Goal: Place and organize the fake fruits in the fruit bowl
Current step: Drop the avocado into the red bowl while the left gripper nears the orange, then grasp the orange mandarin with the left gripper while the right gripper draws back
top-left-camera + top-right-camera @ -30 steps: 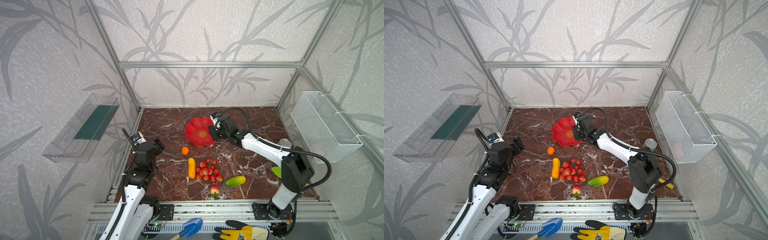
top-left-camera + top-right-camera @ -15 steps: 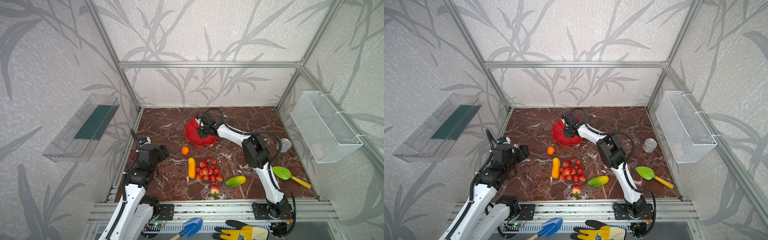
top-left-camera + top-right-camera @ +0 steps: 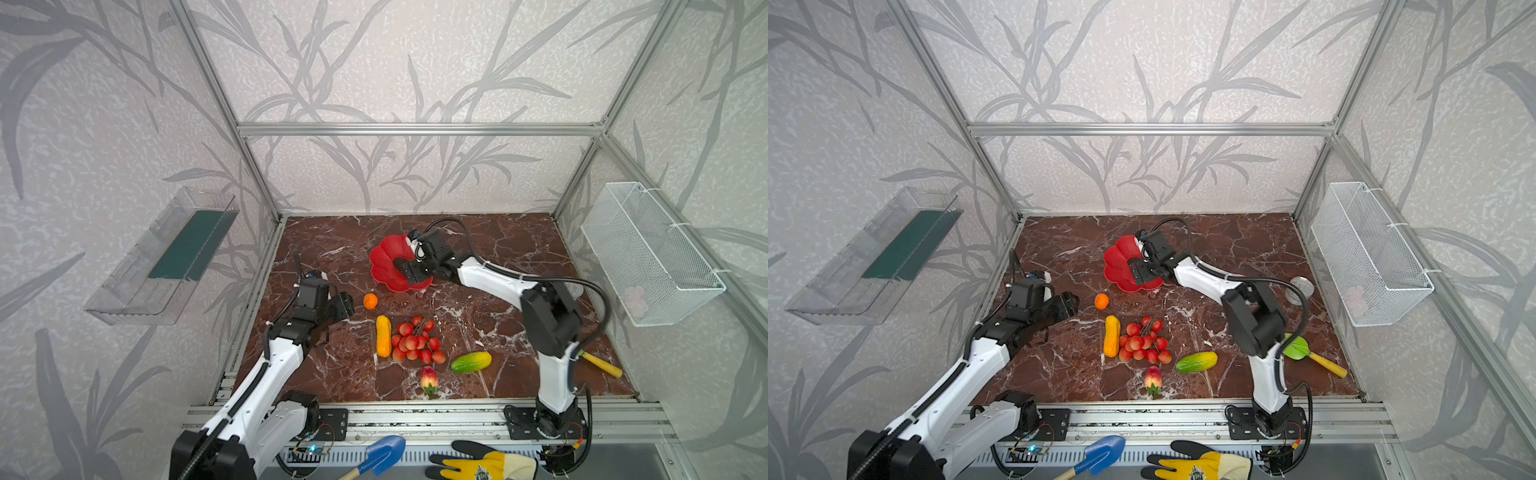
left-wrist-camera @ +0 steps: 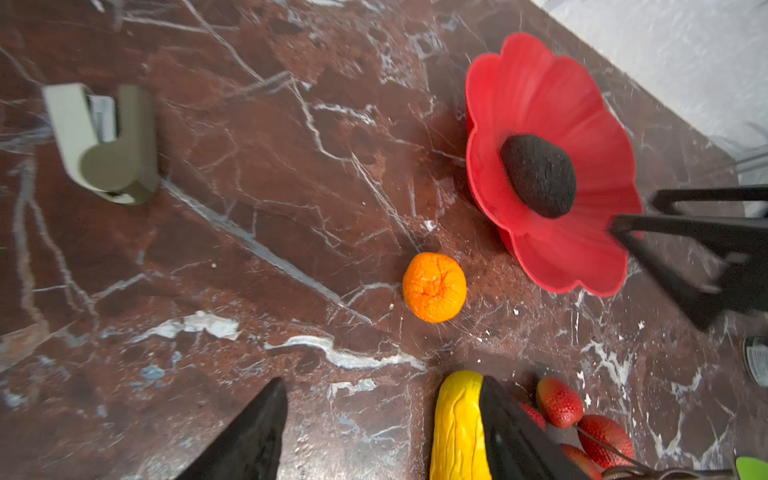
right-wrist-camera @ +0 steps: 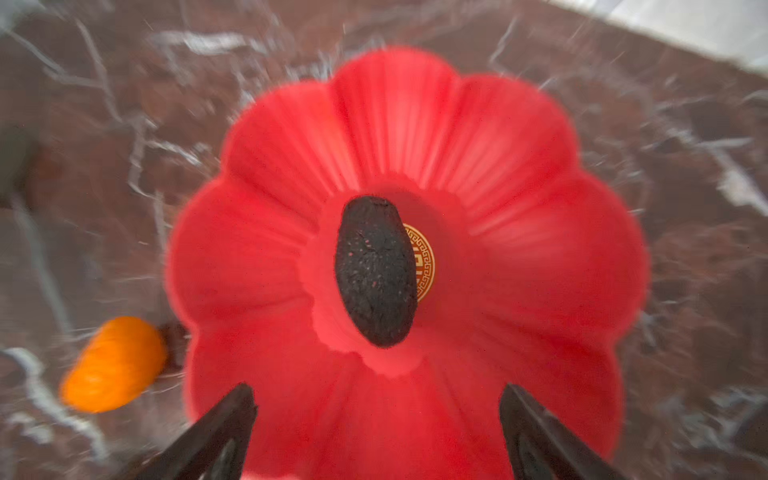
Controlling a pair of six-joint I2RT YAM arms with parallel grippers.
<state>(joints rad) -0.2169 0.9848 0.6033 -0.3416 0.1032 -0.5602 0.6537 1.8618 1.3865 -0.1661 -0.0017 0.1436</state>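
The fruit bowl (image 3: pixel 384 266) (image 3: pixel 1117 266) is a red petal-rimmed dish at the back middle. A dark bumpy oval (image 5: pixel 376 270) (image 4: pixel 539 180) lies at its centre, partly covering a gold emblem (image 5: pixel 426 262). My right gripper (image 5: pixel 376 390) (image 3: pixel 409 270) (image 3: pixel 1140 270) hovers open over the bowl's near rim, holding nothing. On the table lie an orange ball (image 3: pixel 370 301) (image 4: pixel 434 287), a yellow-orange oblong (image 3: pixel 383 336) (image 4: pixel 457 424), a bunch of red berries (image 3: pixel 415 340), a green-yellow oblong (image 3: pixel 471 362) and a strawberry (image 3: pixel 429 378). My left gripper (image 4: pixel 381 380) (image 3: pixel 345 305) is open and empty, just left of the ball.
A green leaf-shaped tool (image 3: pixel 1298 347) with a yellow handle lies at the right, behind my right arm. A round metal can (image 3: pixel 1301 286) sits near the right wall. A white wire basket (image 3: pixel 648 249) hangs right, a clear tray (image 3: pixel 166 253) left.
My right gripper has gone from shut to open over the bowl, and the dark oval now lies in it. My left gripper has moved right, toward the orange ball, its jaws slightly narrower.
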